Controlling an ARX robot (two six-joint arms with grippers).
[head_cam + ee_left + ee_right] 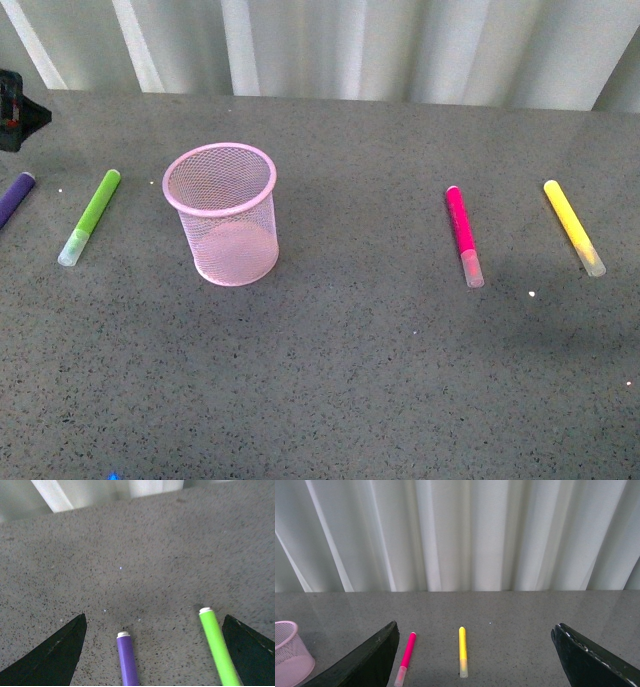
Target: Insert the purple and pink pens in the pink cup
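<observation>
The pink cup (222, 212) stands upright and empty at centre left of the grey table; it also shows in the right wrist view (290, 652). The purple pen (15, 198) lies at the far left edge, partly cut off. In the left wrist view the purple pen (127, 658) lies between the open jaws of my left gripper (154, 651), which hovers over it. The pink pen (463, 235) lies flat at centre right; it also shows in the right wrist view (406, 657). My right gripper (475, 661) is open and empty, well back from the pink pen.
A lime-green marker (90, 216) lies between the purple pen and the cup, and sits just inside one left finger (219, 647). A yellow marker (573, 226) lies right of the pink pen. The tip of my left gripper shows at far left. White curtain behind the table.
</observation>
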